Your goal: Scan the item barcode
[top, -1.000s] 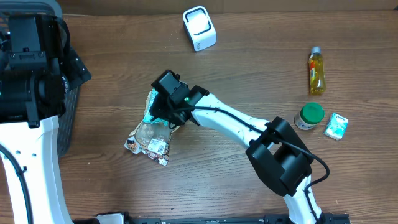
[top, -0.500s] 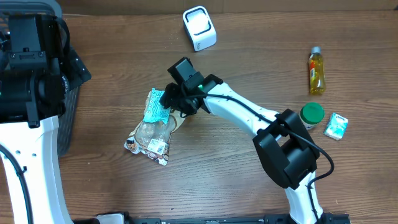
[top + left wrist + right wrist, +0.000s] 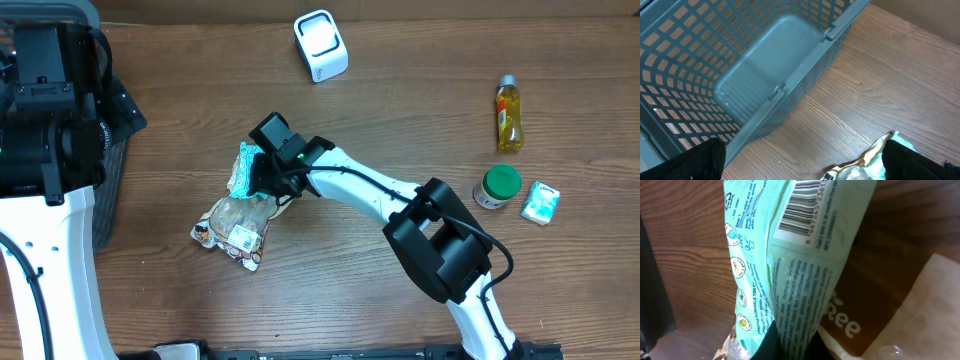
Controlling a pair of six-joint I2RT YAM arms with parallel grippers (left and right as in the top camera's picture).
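The item is a mint-green wipes packet with its barcode showing at the top of the right wrist view. My right gripper is shut on the packet's lower edge, with one black finger on each side. From overhead, the packet sits at the table's middle left, under my right gripper. The white scanner stands at the back of the table. My left gripper hangs open over bare wood beside the basket, with nothing between its fingers.
A clear snack bag with a label lies under and in front of the packet. A grey slatted basket stands at the left. A yellow bottle, a green-lidded jar and a small teal pack lie at the right.
My right gripper has swung back left and down from beside the packet, and its half-open jaws have shut on the packet. The snack bag has slid slightly to the left. The left arm has not moved.
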